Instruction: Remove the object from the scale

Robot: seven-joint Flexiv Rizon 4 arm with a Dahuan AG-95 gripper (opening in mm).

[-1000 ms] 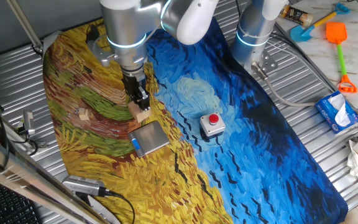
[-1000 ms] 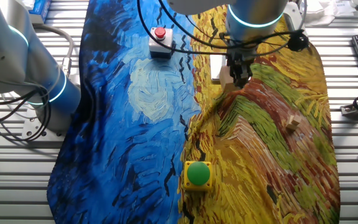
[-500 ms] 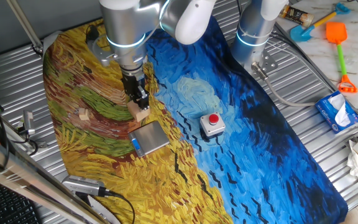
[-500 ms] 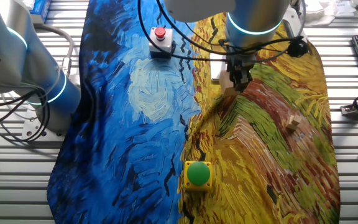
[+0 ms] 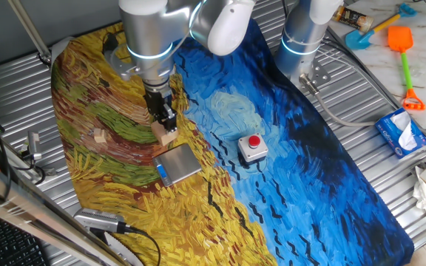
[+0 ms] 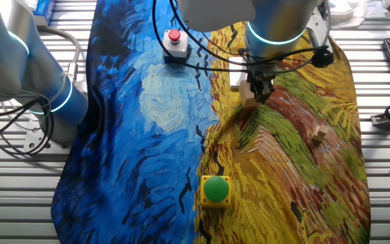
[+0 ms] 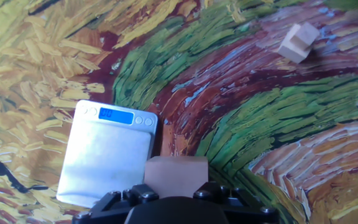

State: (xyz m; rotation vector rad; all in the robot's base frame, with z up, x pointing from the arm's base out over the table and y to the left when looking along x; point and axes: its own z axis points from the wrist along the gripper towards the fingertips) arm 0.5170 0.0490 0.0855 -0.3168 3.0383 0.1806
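the object (image 5: 168, 135), a plain tan wooden block, is sitting low between the fingers of the hand (image 5: 167, 124) in one fixed view, and the hand is looking clenched on it. it is lying just beside the scale (image 5: 178, 163) rather than on it, at the plate's far edge, over the painted cloth covering the desk (image 5: 21, 66). the plate is showing bare, so the removal itself is looking done; what is remaining, by my reading, is setting the block down and letting go.

in the other fixed view the object (image 6: 250, 102) is showing under the hand (image 6: 259, 93), low over the yellow part of the cloth; whether it is touching the cloth i cannot tell. the scale is mostly hiding behind the arm here.

in the hand view the object (image 7: 175, 175) is filling the space just ahead of the hand's body, held off the right side of the scale (image 7: 104, 155), whose grey plate is carrying nothing. the blue display strip is showing pale digits that are looking like zeros, too blurred to read for sure. no brand or label is readable. a smaller pale wooden piece (image 7: 298, 42) is lying well apart.
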